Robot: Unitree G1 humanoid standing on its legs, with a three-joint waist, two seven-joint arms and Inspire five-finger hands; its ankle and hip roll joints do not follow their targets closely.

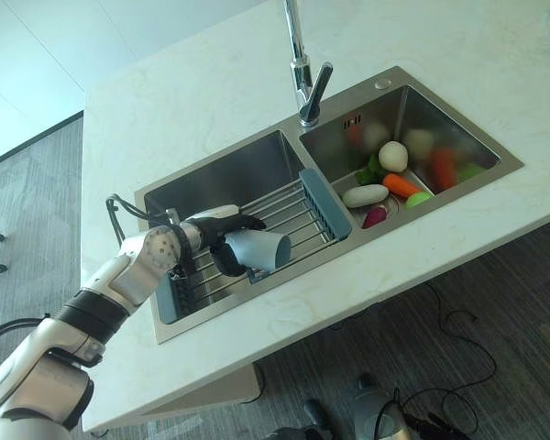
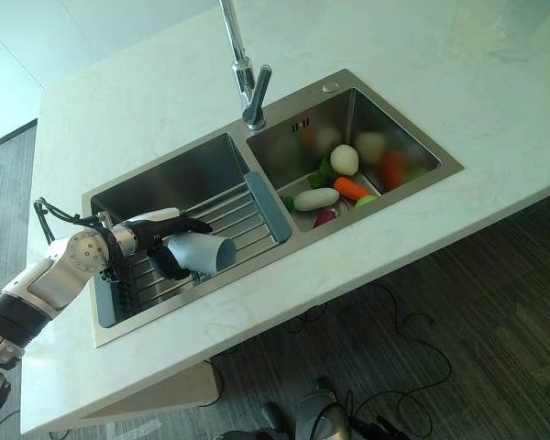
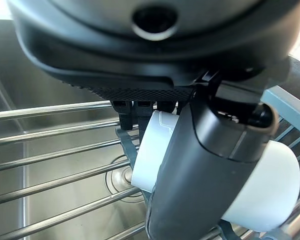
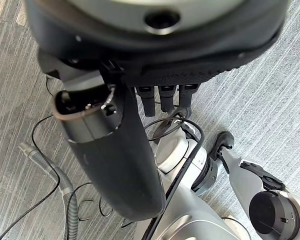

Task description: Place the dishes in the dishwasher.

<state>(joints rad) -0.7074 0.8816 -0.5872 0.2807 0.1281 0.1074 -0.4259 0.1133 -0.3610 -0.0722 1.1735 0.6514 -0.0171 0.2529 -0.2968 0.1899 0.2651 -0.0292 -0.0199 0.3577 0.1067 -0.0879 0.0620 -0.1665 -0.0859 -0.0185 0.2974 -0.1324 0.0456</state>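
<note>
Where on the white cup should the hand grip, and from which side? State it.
Grip the white cup round its side wall, coming from above. It lies on its side across the rack bars, mouth facing right, so the wall is exposed. The left hand is open around it this way, not yet closed.

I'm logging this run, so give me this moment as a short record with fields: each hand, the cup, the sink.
left hand: open around cup, above rack
right hand: hangs over floor, fingers relaxed, holds nothing
cup: pale, on its side, mouth away from the arm
rack: wire, spans left basin
sink: two basins
right basin: vegetables
faucet: between basins
</note>
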